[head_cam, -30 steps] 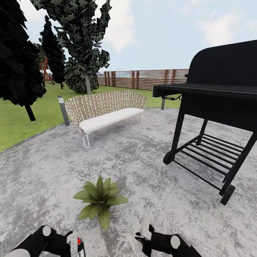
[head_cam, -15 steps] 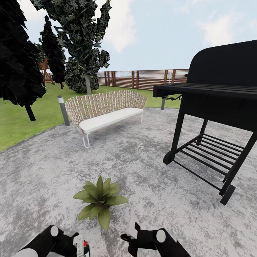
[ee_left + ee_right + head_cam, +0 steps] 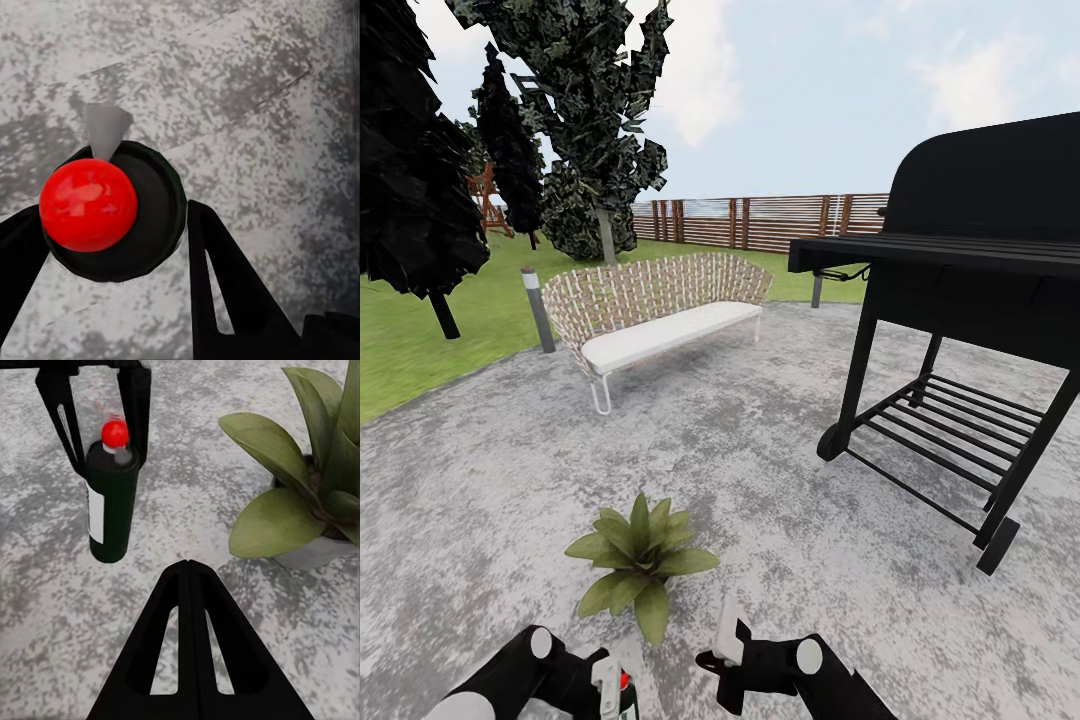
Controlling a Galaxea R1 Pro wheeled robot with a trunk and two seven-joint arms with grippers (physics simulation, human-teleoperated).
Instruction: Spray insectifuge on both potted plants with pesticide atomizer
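One potted plant (image 3: 640, 560), a low rosette of broad green leaves in a small grey pot (image 3: 309, 556), stands on the paving just ahead of both arms. My left gripper (image 3: 610, 692) is shut on the pesticide atomizer (image 3: 626, 695), a dark bottle with a white label (image 3: 112, 502) and a round red top (image 3: 88, 204). It hangs upright above the paving, beside the plant (image 3: 315, 472). My right gripper (image 3: 726, 648) is shut with nothing in it, its fingers (image 3: 187, 585) pressed together and aimed between the bottle and the plant.
A black grill on wheels (image 3: 960, 300) stands to the right. A woven bench with a white seat (image 3: 660, 320) and a short lamp post (image 3: 538, 310) sit ahead at the paving's edge. Lawn, dark trees (image 3: 420, 150) and a wooden fence (image 3: 760, 220) lie beyond.
My left gripper has carried the bottle to the right, closer to the plant's near side. My right gripper shifted left early on and has since held still.
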